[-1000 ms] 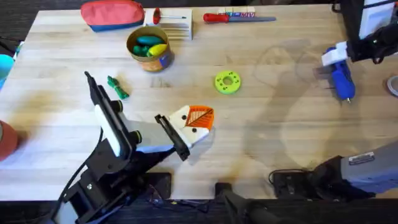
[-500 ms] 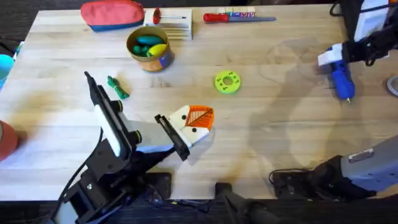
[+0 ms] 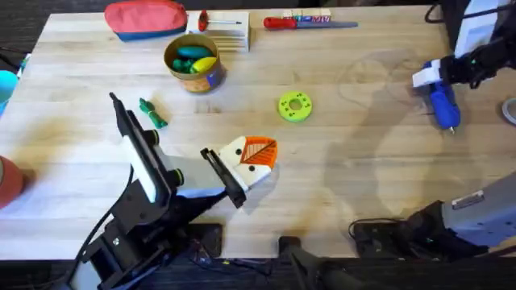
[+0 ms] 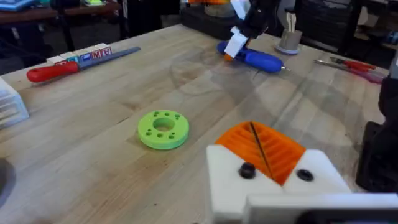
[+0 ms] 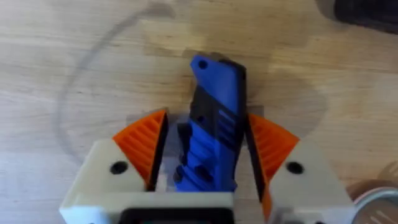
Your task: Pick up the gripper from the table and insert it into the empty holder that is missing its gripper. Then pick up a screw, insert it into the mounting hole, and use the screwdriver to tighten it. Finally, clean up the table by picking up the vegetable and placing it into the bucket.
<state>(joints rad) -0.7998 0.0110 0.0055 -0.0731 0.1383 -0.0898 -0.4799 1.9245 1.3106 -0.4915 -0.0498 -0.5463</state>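
Observation:
The blue screwdriver lies on the table at the far right, tip toward me. My right gripper is closing on its rear end, and its orange pads are on both sides of the blue body. My left gripper is held above the table's middle with its orange pads shut together. The dark-green vegetable lies at the left. Behind it stands the yellow bucket, which holds colourful toys. The gripper piece, the holder and the screw are out of view.
A green disc with holes lies just beyond my left gripper. Along the far edge are a red pouch, a white box and a red-handled screwdriver. Bare wood stretches between the two arms.
The right gripper has shifted slightly at the rear end of the screwdriver, which stays on the table. The left arm has not moved.

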